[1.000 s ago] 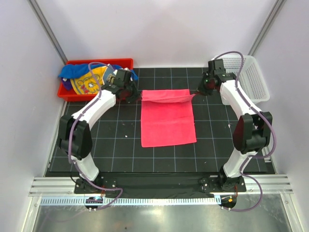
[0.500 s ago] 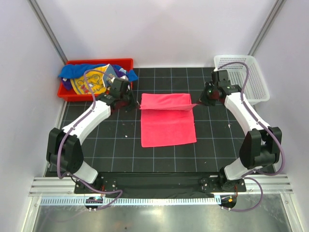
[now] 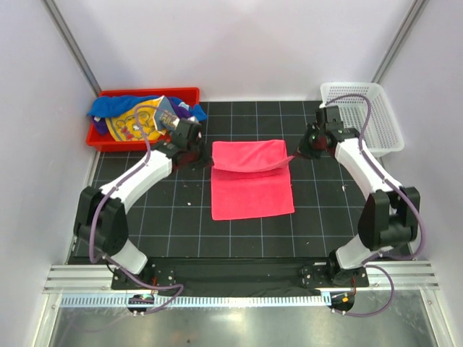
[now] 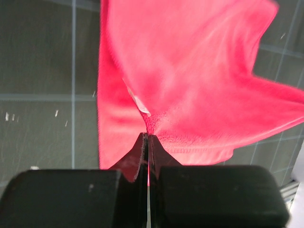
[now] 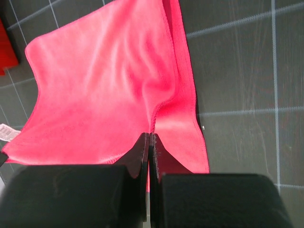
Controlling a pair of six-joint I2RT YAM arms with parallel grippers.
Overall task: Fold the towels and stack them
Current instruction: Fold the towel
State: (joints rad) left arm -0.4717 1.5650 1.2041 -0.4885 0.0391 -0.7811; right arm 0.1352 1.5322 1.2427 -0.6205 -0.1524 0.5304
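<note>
On the mat [image 3: 325,217], my left gripper [image 4: 147,140] and right gripper [image 5: 149,137], clamped on the pink towel [image 3: 252,195], have carried its 12-o'clock edge toward 6; fold maybe halfway.

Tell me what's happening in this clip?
Two robot arms are folding a pink towel on the black mat. The left gripper and right gripper are each shut on one far corner, holding that edge up over the rest, which lies flat. More towels sit heaped in the red bin at the far left.
</note>
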